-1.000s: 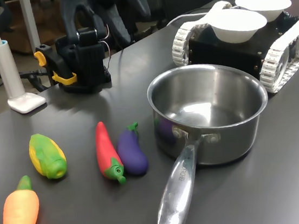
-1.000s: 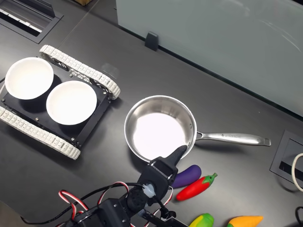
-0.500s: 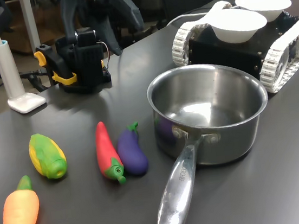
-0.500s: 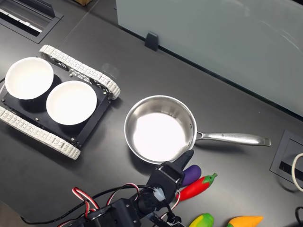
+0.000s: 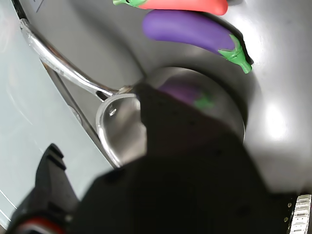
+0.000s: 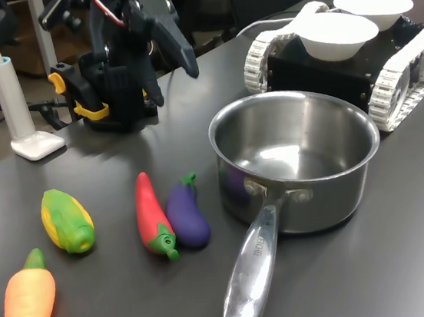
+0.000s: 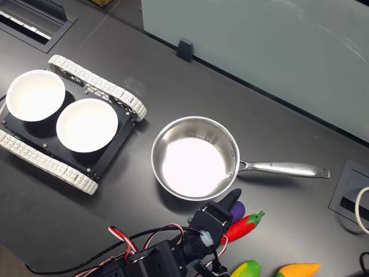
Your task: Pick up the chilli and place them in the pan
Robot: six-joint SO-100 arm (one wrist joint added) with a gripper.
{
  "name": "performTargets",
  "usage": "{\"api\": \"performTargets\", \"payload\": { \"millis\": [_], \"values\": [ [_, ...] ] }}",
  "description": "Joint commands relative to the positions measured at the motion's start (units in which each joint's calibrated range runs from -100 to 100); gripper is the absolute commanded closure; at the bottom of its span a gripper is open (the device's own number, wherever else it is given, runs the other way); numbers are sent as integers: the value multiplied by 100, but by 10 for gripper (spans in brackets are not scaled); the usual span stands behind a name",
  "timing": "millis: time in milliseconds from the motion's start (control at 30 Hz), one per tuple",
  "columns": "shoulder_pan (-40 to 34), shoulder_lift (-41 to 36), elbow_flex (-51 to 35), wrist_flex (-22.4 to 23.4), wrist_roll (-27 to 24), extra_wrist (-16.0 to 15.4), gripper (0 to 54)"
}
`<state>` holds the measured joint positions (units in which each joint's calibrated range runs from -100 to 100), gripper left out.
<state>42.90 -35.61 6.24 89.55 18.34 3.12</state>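
The red chilli (image 6: 150, 211) lies on the dark table next to a purple eggplant (image 6: 186, 214), left of the steel pan (image 6: 297, 156) in the first exterior view. The pan is empty, its long handle (image 7: 282, 168) pointing to the second exterior view's right. My gripper (image 6: 168, 67) hangs in the air behind the vegetables with its jaws apart and nothing between them. In the second exterior view the gripper (image 7: 222, 210) covers part of the eggplant (image 7: 237, 208), beside the chilli (image 7: 242, 226). The wrist view shows the chilli (image 5: 185, 4), the eggplant (image 5: 195, 31) and the pan's rim (image 5: 109, 126) past a dark finger (image 5: 185, 161).
A yellow-green corn (image 6: 66, 219) and an orange carrot (image 6: 30, 312) lie left of the chilli in the first exterior view. A tracked vehicle (image 6: 406, 73) carrying two white bowls (image 6: 336, 33) stands behind the pan. The arm's base (image 6: 115, 93) and a white lamp stand (image 6: 36, 141) sit at the back left.
The gripper has swung down and toward the vegetables: it moved to the second exterior view's right, from the pan's near edge to over the eggplant. Nothing on the table has moved.
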Motion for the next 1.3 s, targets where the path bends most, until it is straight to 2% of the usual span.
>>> {"api": "performTargets", "payload": {
  "millis": [0,500,1267],
  "values": [
    [148,5,198,-541,59,-77,202],
    [457,5,1170,-1351,220,-77,199],
    [1042,5,1488,-1624,1114,-77,195]
  ]
}}
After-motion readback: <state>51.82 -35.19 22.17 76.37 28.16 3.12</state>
